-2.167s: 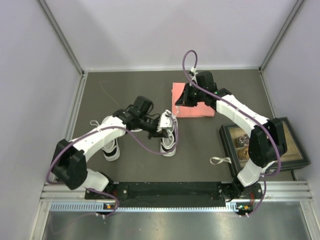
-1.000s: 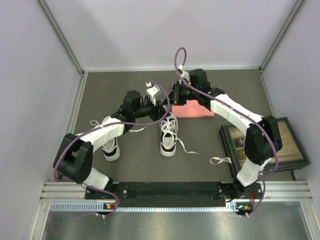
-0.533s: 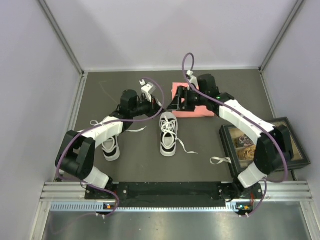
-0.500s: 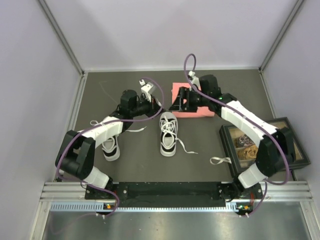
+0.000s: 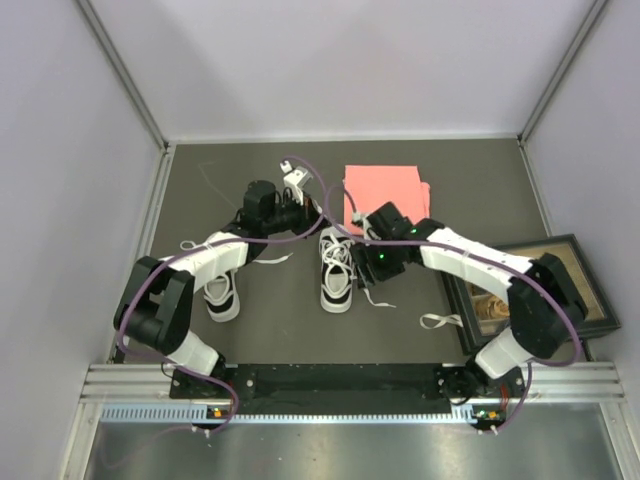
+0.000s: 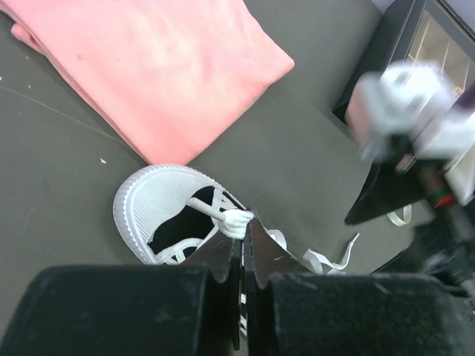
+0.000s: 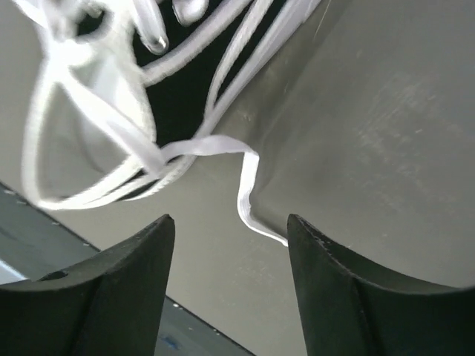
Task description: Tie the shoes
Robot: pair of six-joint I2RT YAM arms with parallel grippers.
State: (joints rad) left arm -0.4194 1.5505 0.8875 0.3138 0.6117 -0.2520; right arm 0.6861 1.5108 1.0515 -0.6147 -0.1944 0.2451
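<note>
Top view, lower left of the dark table [image 5: 280, 335]: first sneaker [image 5: 222, 298], white with a black side, partly covered by the left arm's forearm. One of its loose laces [image 5: 190, 245] trails up and to the left on the table.

Left gripper [image 6: 243, 226]: jaws pressed together and pinching the end of a white lace [image 6: 234, 221]. In the left wrist view the pinch is at centre frame. The lace's short free tip sticks out left from it, above the second sneaker. The held end is lifted off the shoe.

Second sneaker [image 5: 336, 283]: centre of the top view, standing on its sole, laces loose and spread. It is well apart from the first sneaker. It lies near the lower left corner of the pink cloth [image 5: 385, 190]; I can't tell if they touch. The cloth is folded flat, upper centre of the frame.

Right gripper [image 7: 230, 220]: in the top view it is low over the table, just beside the right side of the second sneaker. In the right wrist view the fingers [image 7: 126, 289] are spread wide and grip nothing. A flat lace strand [image 7: 249, 196] lies on the table in the gap, and neither finger touches it. It leads up to the tangle of laces in the upper left of that view.

Right side of the top view: a white strip [image 5: 440, 321] lies on the table just left of a dark framed box [image 5: 580, 310]. The box sits at the right edge, partly under the right arm. Its contents are too small to tell.
</note>
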